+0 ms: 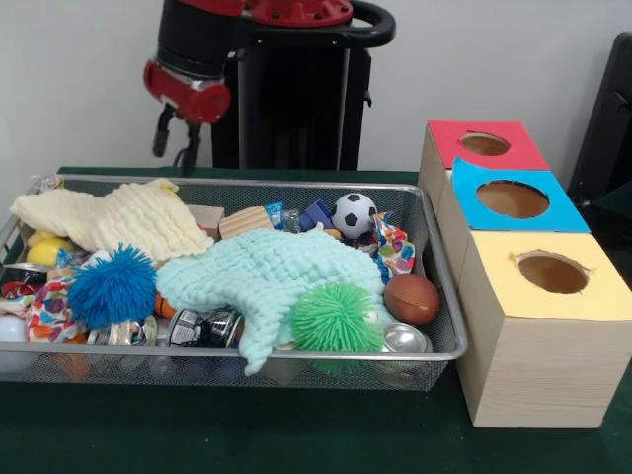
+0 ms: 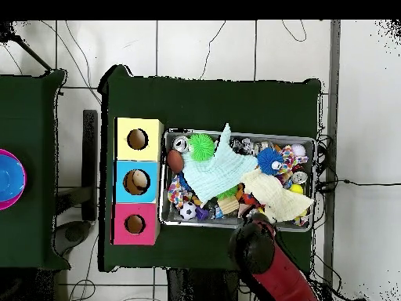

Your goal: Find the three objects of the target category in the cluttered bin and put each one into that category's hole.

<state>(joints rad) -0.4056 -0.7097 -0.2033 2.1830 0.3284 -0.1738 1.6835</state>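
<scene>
The wire mesh bin stands on the green table, packed with clutter. It also shows in the overhead view. The red-topped wooden box stands farthest back on the right, and its round hole shows empty; the hole also appears in the overhead view. My gripper hangs above the bin's far left rim, with its two black fingers apart and nothing between them. In the overhead view the red arm head covers the gripper at the bin's near edge.
The bin holds a mint cloth, a yellow cloth, a blue spiky ball, a green spiky ball, a soccer ball, a brown football and cans. The blue-topped hole and yellow-topped hole lie nearer the camera.
</scene>
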